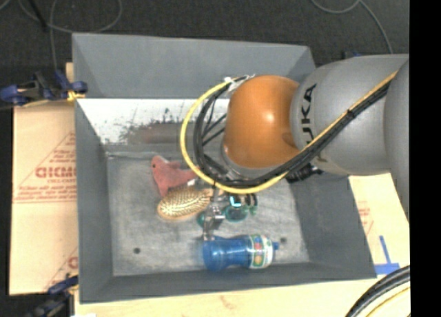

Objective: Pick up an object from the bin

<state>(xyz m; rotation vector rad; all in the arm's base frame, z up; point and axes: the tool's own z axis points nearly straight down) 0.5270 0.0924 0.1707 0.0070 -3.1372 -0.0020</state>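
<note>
While the hand (222, 213) hangs low mid-frame between brush (182, 204) and bottle (238, 252), nothing looks lifted. Whether the hand is spread cannot be told. The pick is still to do.

Brand lettering showing on the robot; bottle print staying unreadable

The grey arm (358, 123) is carrying the brand name KUKA in black capitals, running up its casing just to the right of the orange cover (258, 123). The blue plastic bottle (231, 253), lying on its side near the front wall of the bin (96, 240), is showing a many-coloured label (260, 252) by its cap end, but its print is coming out too small to read.
</note>
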